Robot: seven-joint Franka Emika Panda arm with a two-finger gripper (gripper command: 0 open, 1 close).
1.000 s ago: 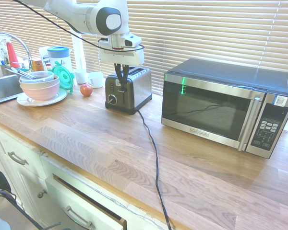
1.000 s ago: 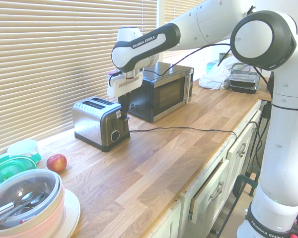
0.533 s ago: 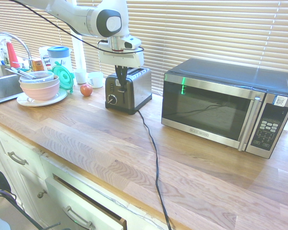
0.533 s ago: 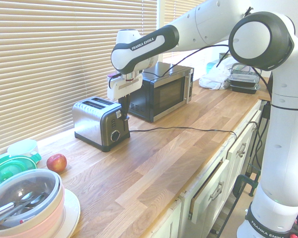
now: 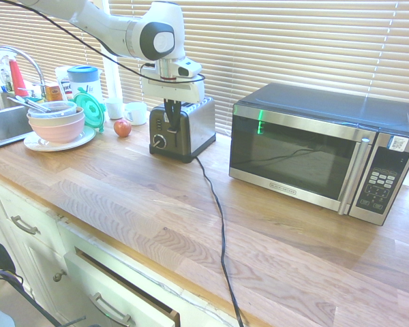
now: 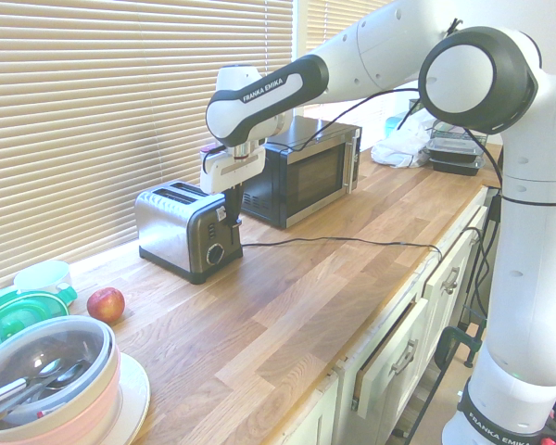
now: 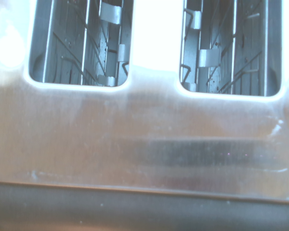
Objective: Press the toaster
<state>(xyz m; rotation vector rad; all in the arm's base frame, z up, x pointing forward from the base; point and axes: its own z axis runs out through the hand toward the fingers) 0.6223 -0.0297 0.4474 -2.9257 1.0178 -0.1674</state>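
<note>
The toaster point(image 5: 187, 126) is small and steel-sided with a black front and a round knob, and it stands near the window blinds. It also shows in the second exterior view, where the toaster point(image 6: 176, 227) sits left of the arm. My gripper point(image 5: 170, 121) points straight down against the top of the black front, by the lever. Its fingers are shut together, and no object is visibly held between them. In the second exterior view the gripper point(image 6: 231, 217) hangs at the toaster's front edge. The wrist view looks down on the toaster's steel top point(image 7: 144, 144) and its two slots.
A steel microwave point(image 5: 320, 153) stands to the right of the toaster. The black cord point(image 5: 220, 225) runs across the wooden counter to its front edge. An apple point(image 5: 123, 127), cups, stacked bowls point(image 5: 56, 122) and the sink point(image 5: 0, 112) lie to the left. A drawer point(image 5: 123, 293) below is ajar.
The fingers have gone from slightly apart to shut. The wrist has shifted a little while the fingertips stay at the toaster's front.
</note>
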